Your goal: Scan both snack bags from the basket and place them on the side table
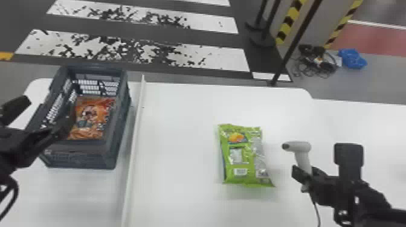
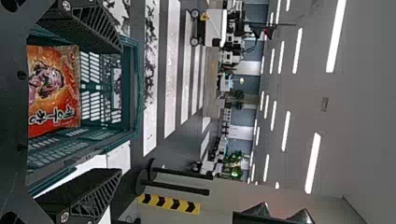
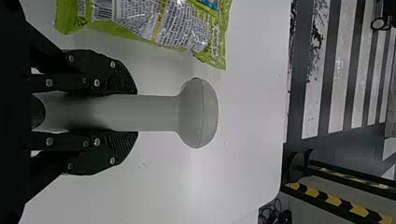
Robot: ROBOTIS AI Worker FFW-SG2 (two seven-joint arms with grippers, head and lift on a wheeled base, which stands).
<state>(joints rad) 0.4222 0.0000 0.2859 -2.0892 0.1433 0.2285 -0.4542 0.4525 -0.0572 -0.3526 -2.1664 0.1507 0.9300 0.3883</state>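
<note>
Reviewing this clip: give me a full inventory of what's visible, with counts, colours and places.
Orange snack bag: one, orange-red, inside basket
Basket: one, dark, table's left
Green snack bag: one, green and silver, mid-table
Scanner: one, light grey, right of green bag
Tabletop: count unclear, white, under bag and basket
Strip: one, white, between them
Crossing stripes: several, white, floor beyond
Cables: tangle, black, floor right
Blue item: one, beside cables
Ceiling lights: several, white, overhead
Left pincer: one, black, at basket
Right pincer: one, black, gripping scanner
</note>
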